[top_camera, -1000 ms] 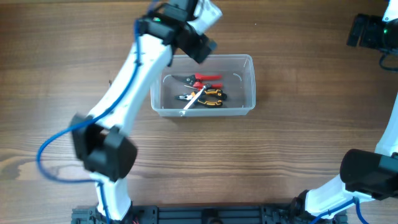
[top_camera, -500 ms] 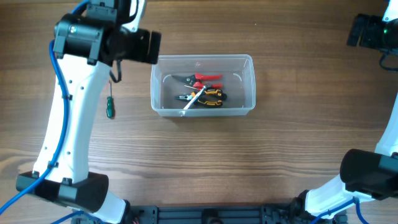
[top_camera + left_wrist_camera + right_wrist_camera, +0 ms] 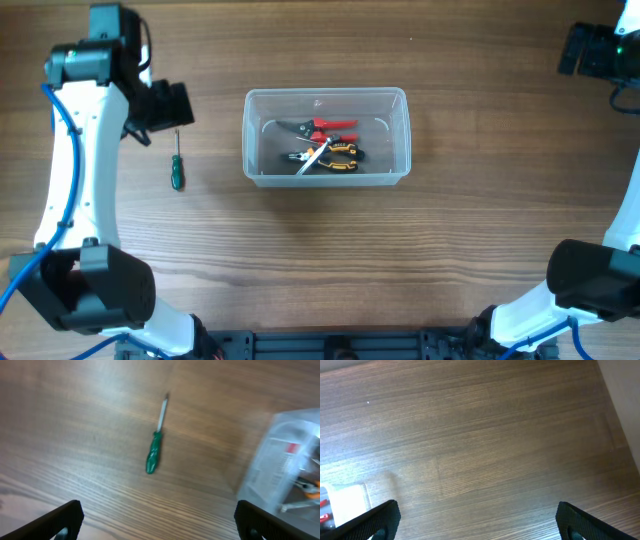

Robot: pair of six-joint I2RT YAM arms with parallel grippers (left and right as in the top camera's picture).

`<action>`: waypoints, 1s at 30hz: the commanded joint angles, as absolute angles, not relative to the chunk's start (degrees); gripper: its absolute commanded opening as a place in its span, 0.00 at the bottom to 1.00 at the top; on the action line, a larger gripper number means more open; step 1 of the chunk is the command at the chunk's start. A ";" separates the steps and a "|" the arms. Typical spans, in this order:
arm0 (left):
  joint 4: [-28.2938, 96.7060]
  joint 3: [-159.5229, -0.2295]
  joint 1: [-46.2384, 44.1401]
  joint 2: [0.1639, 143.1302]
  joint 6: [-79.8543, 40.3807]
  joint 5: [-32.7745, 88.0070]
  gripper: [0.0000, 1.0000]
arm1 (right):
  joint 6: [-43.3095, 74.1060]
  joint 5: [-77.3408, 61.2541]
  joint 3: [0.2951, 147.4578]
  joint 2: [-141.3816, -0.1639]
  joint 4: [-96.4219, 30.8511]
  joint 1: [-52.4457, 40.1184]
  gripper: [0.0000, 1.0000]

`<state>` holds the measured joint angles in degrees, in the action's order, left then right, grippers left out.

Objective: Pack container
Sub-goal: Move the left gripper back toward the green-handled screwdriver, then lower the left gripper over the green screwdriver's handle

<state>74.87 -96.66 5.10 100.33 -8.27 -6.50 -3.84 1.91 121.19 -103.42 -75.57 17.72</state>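
Observation:
The clear plastic container [image 3: 326, 94] stands mid-table. Inside it lie red-handled cutters [image 3: 327, 126] and yellow-and-black pliers [image 3: 338, 156]. A green-handled screwdriver [image 3: 177, 172] lies on the wood to its left. My left gripper [image 3: 167, 104] hovers high above and behind the screwdriver, open and empty. In the left wrist view the screwdriver [image 3: 153, 453] lies ahead of the open left gripper [image 3: 160, 522], with the container's wall [image 3: 270, 462] at the right. My right gripper [image 3: 588, 50] is at the far right back corner, open over bare wood [image 3: 477, 520]. A corner of the container [image 3: 347, 502] shows low left.
The table's right edge [image 3: 615, 405] shows in the right wrist view. A black rail [image 3: 330, 345] runs along the table's front edge, between the two arm bases.
My left arm has swung left, from over the container's back left corner to the table's left side, uncovering the green screwdriver. The right arm has not moved.

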 commanded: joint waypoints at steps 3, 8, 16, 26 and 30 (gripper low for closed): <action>66.94 -86.06 6.02 100.68 -9.30 -6.92 1.00 | -2.83 1.45 121.10 -102.87 -75.40 17.54 1.00; 58.76 -75.55 5.96 100.68 -9.69 -6.94 1.00 | -2.85 1.45 121.10 -102.87 -75.40 17.54 1.00; 49.43 -68.23 6.02 100.97 -9.43 -6.92 1.00 | -2.83 1.45 121.10 -102.87 -75.40 17.54 1.00; 45.41 -68.25 11.05 103.46 -6.37 7.49 1.00 | -2.85 1.45 121.10 -102.87 -75.40 17.54 1.00; 45.25 -68.25 13.74 104.07 -1.72 9.17 1.00 | -2.83 1.45 121.10 -102.87 -75.40 17.54 1.00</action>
